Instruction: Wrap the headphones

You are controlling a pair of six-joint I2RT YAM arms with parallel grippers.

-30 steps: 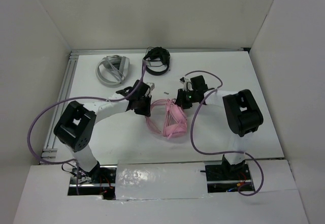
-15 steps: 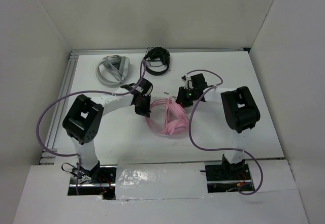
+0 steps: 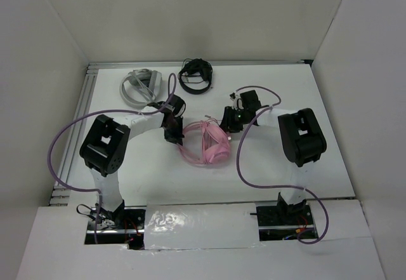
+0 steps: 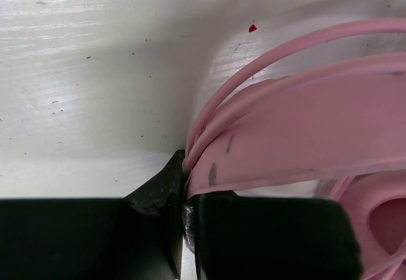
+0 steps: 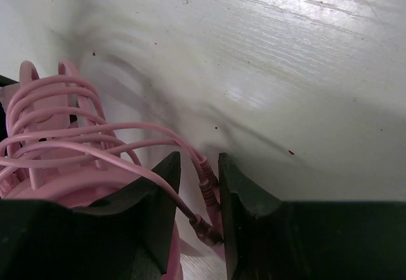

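The pink headphones [image 3: 204, 144] lie mid-table with their thin cable [image 5: 76, 137] wound in loops over the headband. My left gripper [image 3: 174, 134] is at their left side, shut on the edge of the pink headband [image 4: 298, 134], which fills the left wrist view. My right gripper [image 3: 229, 125] is at their back right. Its jaws stand a little apart, open, and the cable's plug ends [image 5: 209, 194] lie loose between the fingertips [image 5: 166, 169] just above the table. The earcups are mostly in view beside the loops.
Grey-white headphones [image 3: 141, 87] and black headphones [image 3: 195, 75] lie at the back of the table. A metal rail [image 3: 75, 134] runs along the left edge. White walls close in the back and sides. Purple arm cables [image 3: 244, 166] loop over the table.
The right jaws have widened around the cable end. The left arm has drawn back and to the left, and the pink headphones have shifted slightly with it.
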